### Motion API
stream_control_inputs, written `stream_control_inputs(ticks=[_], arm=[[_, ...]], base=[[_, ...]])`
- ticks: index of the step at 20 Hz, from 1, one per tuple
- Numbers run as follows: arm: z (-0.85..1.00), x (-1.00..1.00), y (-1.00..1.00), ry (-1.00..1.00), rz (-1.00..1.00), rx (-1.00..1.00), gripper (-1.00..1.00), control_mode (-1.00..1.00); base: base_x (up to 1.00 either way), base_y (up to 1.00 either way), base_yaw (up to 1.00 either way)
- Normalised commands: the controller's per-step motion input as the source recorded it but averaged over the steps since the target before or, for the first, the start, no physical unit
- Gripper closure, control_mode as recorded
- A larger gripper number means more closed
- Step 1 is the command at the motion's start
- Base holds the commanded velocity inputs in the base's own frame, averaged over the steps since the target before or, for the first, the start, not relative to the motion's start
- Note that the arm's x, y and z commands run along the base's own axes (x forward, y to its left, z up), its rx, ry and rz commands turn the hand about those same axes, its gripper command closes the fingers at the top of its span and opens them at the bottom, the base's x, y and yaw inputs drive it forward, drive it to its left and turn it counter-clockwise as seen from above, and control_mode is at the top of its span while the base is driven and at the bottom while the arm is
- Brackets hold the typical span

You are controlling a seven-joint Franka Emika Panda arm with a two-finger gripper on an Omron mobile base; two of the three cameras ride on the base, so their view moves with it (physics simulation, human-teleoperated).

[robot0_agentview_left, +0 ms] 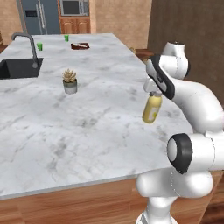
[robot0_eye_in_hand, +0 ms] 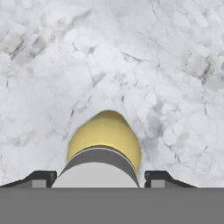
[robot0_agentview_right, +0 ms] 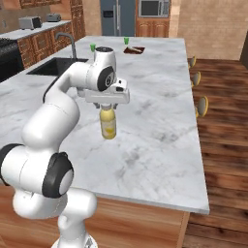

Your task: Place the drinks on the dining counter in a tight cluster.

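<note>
You get even, bright, flat rendered light; the counter [robot0_agentview_left: 87,127] shows only faint shading beside the potted plant [robot0_agentview_left: 69,81], no glare, slightly soft low-resolution edges.

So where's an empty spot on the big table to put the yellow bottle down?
Right under the yellow bottle in the hand, the dining counter is bare marble out to the near edge. It is busier far off: potted plant, sink, green cups and a dark tray.
</note>
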Motion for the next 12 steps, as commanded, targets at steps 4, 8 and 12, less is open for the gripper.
stream_control_inputs(ticks=[4, 8, 12], arm=[[-0.24, 0.58, 0.14, 0.01, -0.02, 0.0, 1.0, -1.0], [-0.12, 0.26, 0.01, 0.01, -0.01, 0.0, 1.0, -1.0], [-0.14, 0.06, 0.0, 0.02, 0.0, 0.0, 1.0, -1.0]], base=[[0.0, 0.0, 0.0], [0.0, 0.0, 0.0], [0.0, 0.0, 0.0]])
